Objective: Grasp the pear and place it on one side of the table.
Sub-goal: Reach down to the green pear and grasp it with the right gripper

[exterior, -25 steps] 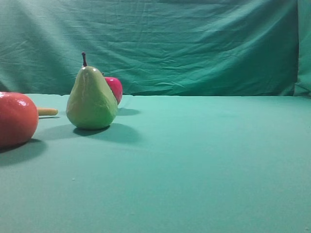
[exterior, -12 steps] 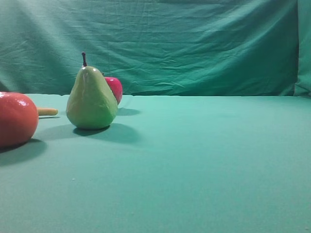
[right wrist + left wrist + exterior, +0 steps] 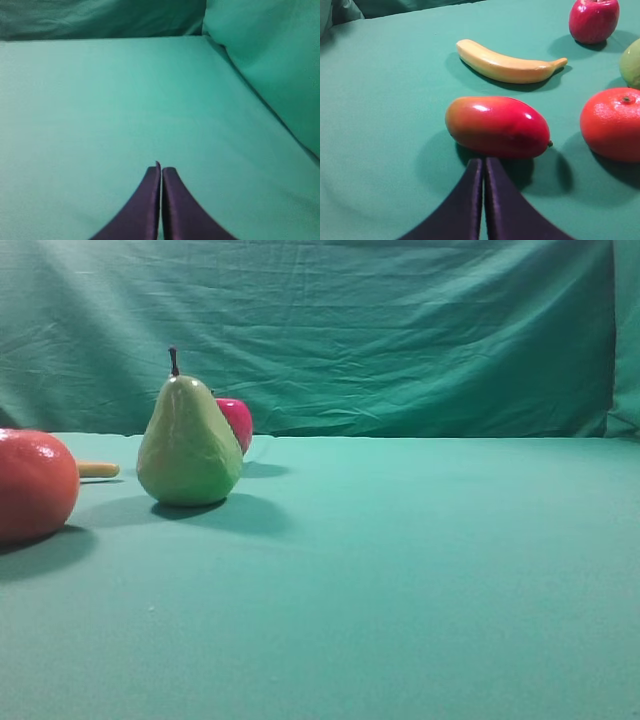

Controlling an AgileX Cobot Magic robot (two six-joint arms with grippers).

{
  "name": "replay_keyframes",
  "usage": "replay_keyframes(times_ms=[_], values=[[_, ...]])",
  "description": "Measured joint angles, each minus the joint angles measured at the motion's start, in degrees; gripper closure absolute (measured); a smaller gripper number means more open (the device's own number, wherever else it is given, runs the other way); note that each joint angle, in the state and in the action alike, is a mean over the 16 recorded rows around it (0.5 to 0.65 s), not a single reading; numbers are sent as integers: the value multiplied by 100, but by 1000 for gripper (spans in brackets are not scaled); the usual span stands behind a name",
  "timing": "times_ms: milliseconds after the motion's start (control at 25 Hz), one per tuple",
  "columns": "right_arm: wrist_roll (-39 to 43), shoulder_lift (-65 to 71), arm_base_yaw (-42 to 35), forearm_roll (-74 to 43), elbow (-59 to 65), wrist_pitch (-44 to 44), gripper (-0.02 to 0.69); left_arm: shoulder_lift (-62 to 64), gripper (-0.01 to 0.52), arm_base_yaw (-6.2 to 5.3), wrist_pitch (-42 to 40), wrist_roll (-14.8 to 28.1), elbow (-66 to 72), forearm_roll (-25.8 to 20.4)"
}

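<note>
Glossy yellow-green pear [image 3: 189, 445] with short dark stem upright on the smooth teal-green cloth counter [image 3: 420, 570], toward its left rear, just in front of a round red apple [image 3: 236, 422]. Large orange-red round fruit [image 3: 35, 485] well left, nearer the camera. Left fingers [image 3: 483, 162] pressed together, empty, near a red-orange mango [image 3: 497, 127]; yellow banana [image 3: 507, 66] beyond. Right fingers [image 3: 160, 170] closed too, over bare cloth.

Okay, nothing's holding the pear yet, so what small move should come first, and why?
Probably open the left gripper and swing it right toward the pear. Its jaws are shut, aimed at the mango, with only the pear's green edge at the left wrist view's right border. The right gripper, also shut, faces bare table.
</note>
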Motion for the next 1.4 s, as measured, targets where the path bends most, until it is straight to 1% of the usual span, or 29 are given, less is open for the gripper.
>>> replay_keyframes(times_ms=[200,400,600,800,960,1160,1280,1400], values=[[580,260,56,-174,-153,-899,665,0,514,0,0,0,0,0],[1266,1088,272,-531,-525,-1641,665,0,514,0,0,0,0,0],[1832,2456,683,-973,-1074,-1809,665,0,514,0,0,0,0,0],[2142,4132,1242,-1507,-1726,-1792,665,0,514,0,0,0,0,0],[2323,5374,1741,-1967,-2304,-1560,665,0,514,0,0,0,0,0],[2291,6693,2388,-2407,-3170,-822,665,0,514,0,0,0,0,0],[1990,7340,2749,-2330,-3737,-256,665,0,514,0,0,0,0,0],[1405,7884,3056,-1818,-4335,423,665,0,514,0,0,0,0,0]])
